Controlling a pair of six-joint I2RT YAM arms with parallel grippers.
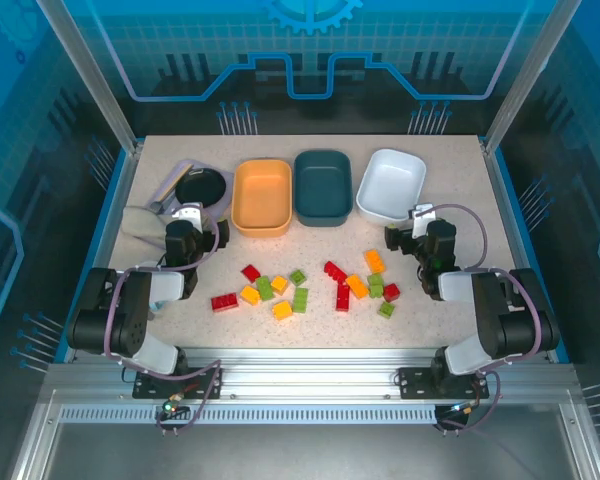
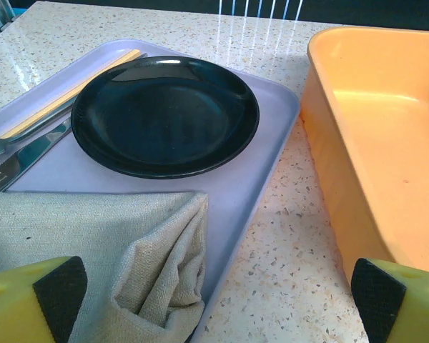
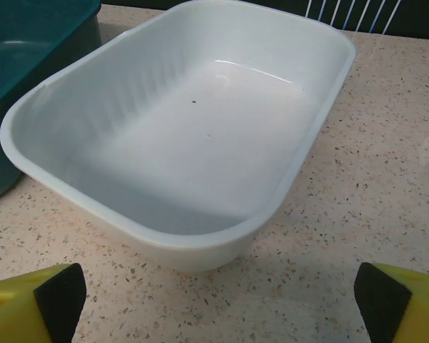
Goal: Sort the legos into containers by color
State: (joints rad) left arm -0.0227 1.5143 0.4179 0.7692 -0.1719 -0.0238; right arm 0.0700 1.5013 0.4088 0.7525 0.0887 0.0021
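Black-padded yellow fingertips [image 2: 61,289] frame the bottom corners of each wrist view.

Hazards:
1. The legos [image 1: 301,298] lie loose on the table [image 1: 320,250] between the two arms, and none is in a tub. Several sit close together in mixed colours. From overhead some appear to touch, though this cannot be confirmed at that size. A wide closure there could catch two bricks of different colours or push a neighbour away.
2. Yellow and orange bricks look alike and could be misfiled.
3. The left gripper [image 2: 222,304] points at the gap between the orange tub [image 2: 372,143] and a lilac tray [image 2: 272,136]. The tray carries a black dish [image 2: 164,114] and a folded cloth [image 2: 93,243]. A careless swing could snag the cloth or nudge the tray.
4. The right gripper [image 3: 218,304] faces the white tub [image 3: 193,143], with the teal tub [image 3: 28,43] just beside it. A low approach could shove the light tub.

Gripper state: both sets of jaws stand fully apart. Nothing lies between them, and no contact with any object is visible.
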